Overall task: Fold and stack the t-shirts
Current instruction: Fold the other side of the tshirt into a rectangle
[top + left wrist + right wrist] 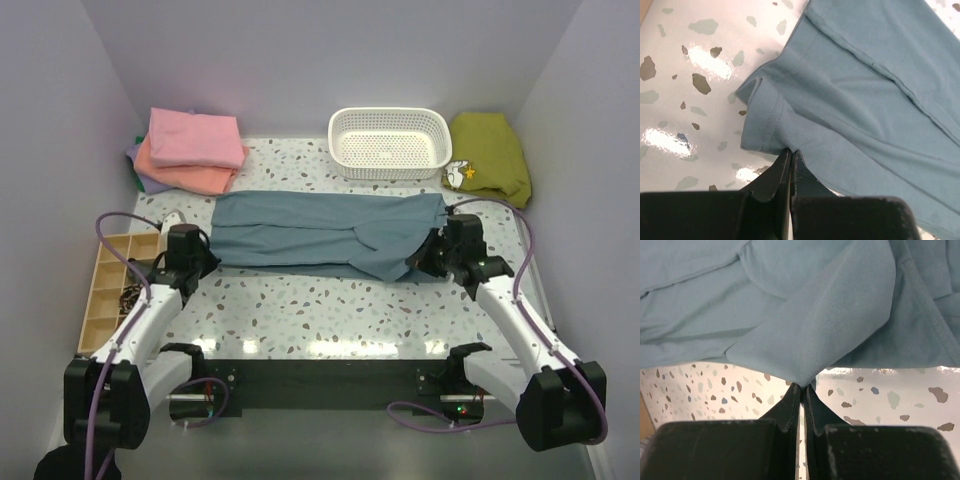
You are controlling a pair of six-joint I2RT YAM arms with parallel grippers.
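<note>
The blue-grey t-shirt (320, 232) lies folded into a long band across the middle of the table. My left gripper (203, 262) is shut on its near left edge; the left wrist view shows the cloth (850, 100) pinched at the fingertips (791, 151). My right gripper (428, 262) is shut on a fold at the shirt's near right end; the right wrist view shows the cloth (810, 325) pulled into a point at the tips (803, 386). A stack of folded shirts, pink (196, 136) over salmon-orange (185, 172) over lavender, sits at the back left.
A white perforated basket (390, 141) stands at the back centre. An olive-green garment (490, 155) with a small cartoon patch lies at the back right. A wooden compartment tray (112, 285) sits at the left edge. Walls close in on three sides.
</note>
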